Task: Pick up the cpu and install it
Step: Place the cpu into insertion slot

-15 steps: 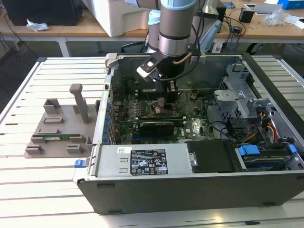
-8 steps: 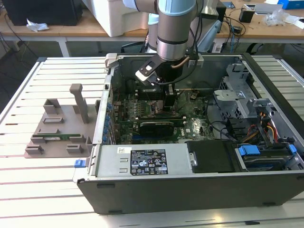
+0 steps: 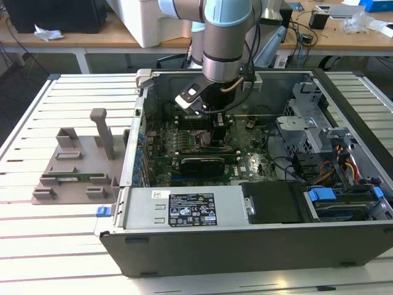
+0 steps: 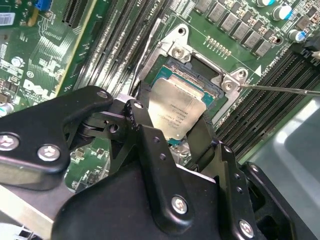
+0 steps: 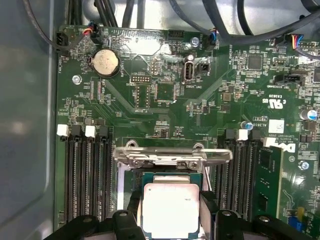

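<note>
The cpu [image 4: 177, 111] is a small square chip with a shiny silver top, seen in both wrist views [image 5: 171, 209]. It sits between the two black fingers [image 4: 142, 117] of my gripper [image 4: 175, 122], which press on its opposite edges. It hangs right over the motherboard's open socket [image 4: 196, 80], whose dark frame [image 5: 171, 175] shows beside the chip. I cannot tell whether it touches the socket. In the exterior view my gripper [image 3: 220, 126] reaches down into the open computer case [image 3: 245, 239] over the green board.
The socket's metal load plate [image 5: 172, 155] stands open beside the chip, and a thin lever [image 4: 280, 90] sticks out. Black memory slots [image 5: 82, 175] flank the socket. A grey-brown tray [image 3: 73, 166] with upright posts and a green memory stick [image 3: 70, 179] lies outside the case.
</note>
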Controlling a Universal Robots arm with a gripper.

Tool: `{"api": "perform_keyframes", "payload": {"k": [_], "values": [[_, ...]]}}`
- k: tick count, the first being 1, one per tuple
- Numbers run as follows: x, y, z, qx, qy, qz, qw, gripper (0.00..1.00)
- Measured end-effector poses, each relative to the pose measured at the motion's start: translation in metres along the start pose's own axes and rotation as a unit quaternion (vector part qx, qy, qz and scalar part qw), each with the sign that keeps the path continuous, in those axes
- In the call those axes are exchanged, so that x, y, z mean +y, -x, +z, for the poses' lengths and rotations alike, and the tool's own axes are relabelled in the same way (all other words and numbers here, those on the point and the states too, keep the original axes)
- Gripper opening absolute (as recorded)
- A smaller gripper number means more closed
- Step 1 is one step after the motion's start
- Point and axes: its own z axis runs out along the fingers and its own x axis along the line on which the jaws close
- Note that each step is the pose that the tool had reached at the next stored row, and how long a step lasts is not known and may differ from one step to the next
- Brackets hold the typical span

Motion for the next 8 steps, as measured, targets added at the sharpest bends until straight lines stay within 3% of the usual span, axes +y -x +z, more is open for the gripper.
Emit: {"api": "perform_keyframes", "payload": {"k": [8], "values": [[-0.0031,-0.0017,0.0031,-0.0014,0.0,0.0,1.0,0.54]]}}
